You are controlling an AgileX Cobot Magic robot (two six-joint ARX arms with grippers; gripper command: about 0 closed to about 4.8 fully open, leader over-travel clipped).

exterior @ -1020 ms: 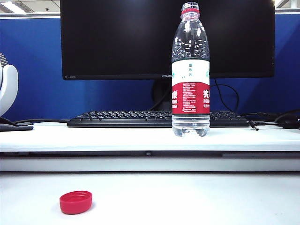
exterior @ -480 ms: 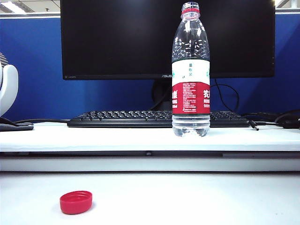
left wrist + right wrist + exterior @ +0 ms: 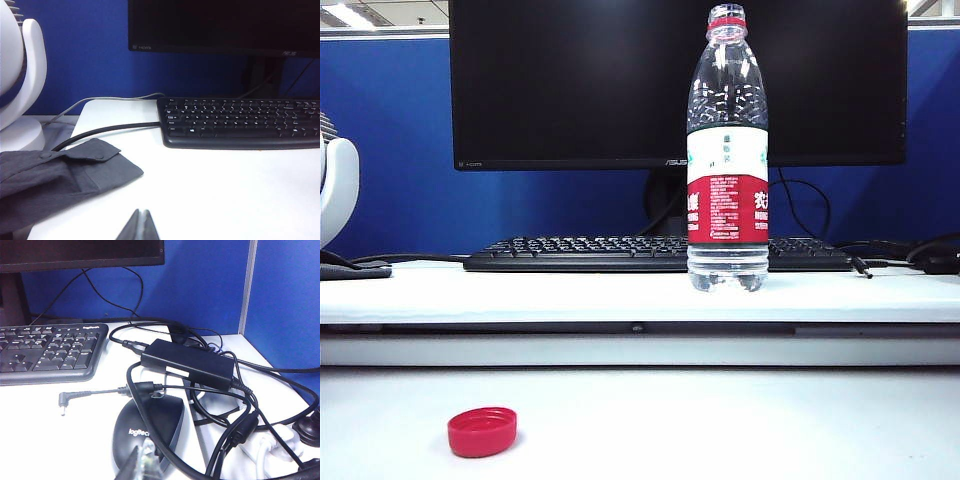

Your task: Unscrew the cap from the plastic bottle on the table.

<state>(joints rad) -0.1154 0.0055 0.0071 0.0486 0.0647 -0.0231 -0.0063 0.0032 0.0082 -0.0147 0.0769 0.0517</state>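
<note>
The plastic bottle (image 3: 726, 160) stands upright on the raised shelf step (image 3: 570, 295) of the table (image 3: 740, 420), in front of the keyboard. Its mouth is bare, with only the thin red neck ring around it. The red cap (image 3: 481, 431) lies on its own on the lower table surface at the front left, well apart from the bottle. Neither gripper shows in the exterior view. My left gripper (image 3: 141, 215) is shut and empty over the white shelf near a grey cloth. My right gripper (image 3: 141, 456) is shut and empty just above a black mouse.
A black keyboard (image 3: 580, 253) and monitor (image 3: 580, 80) stand behind the bottle. By the left gripper lie a grey cloth (image 3: 55, 175) and a white fan (image 3: 20, 85). By the right gripper lie a mouse (image 3: 150, 432), a power adapter (image 3: 187, 362) and tangled cables (image 3: 240, 430).
</note>
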